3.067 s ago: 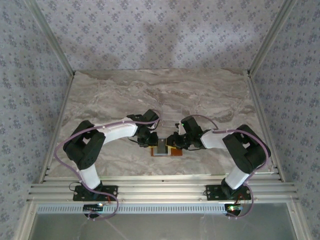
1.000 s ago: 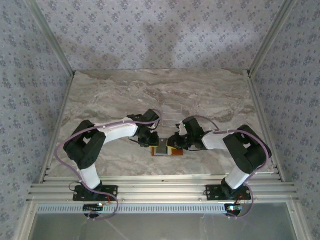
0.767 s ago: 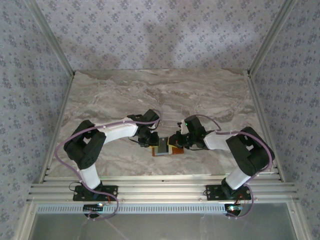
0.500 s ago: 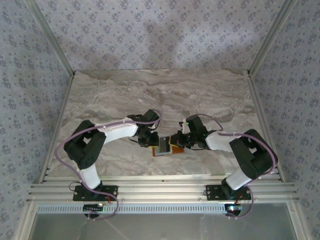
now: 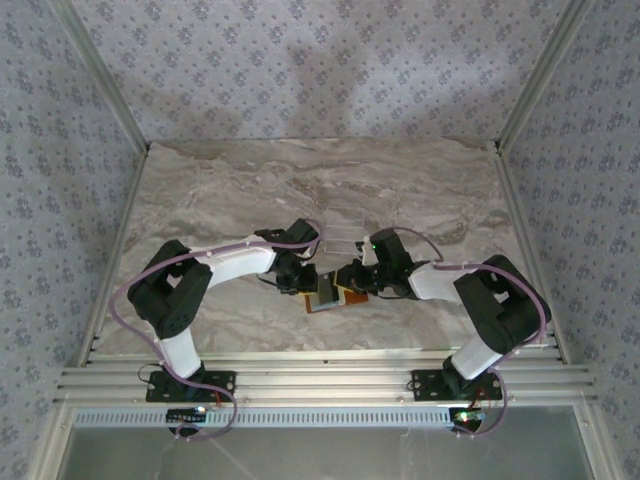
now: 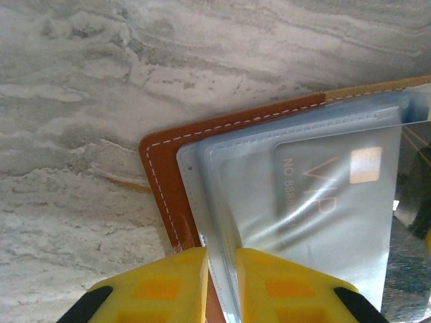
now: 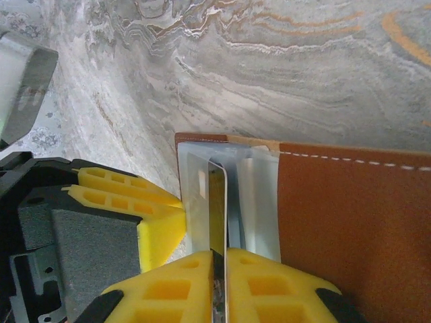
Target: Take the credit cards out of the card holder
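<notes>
Orange-brown leather card holder (image 6: pixel 161 195) clamped at its edge by left end effector (image 6: pixel 221 261). Right end effector (image 7: pixel 219 261) pinches black credit card (image 7: pixel 204 208), partly pocketed. Extraction underway. Next: straight pull toward right wrist.

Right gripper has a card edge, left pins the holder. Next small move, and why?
Probably draw the right gripper back, away from the card holder, while the left gripper clamps its lining edge. The black credit card is pinched at one edge but sits partly inside the card holder.
</notes>
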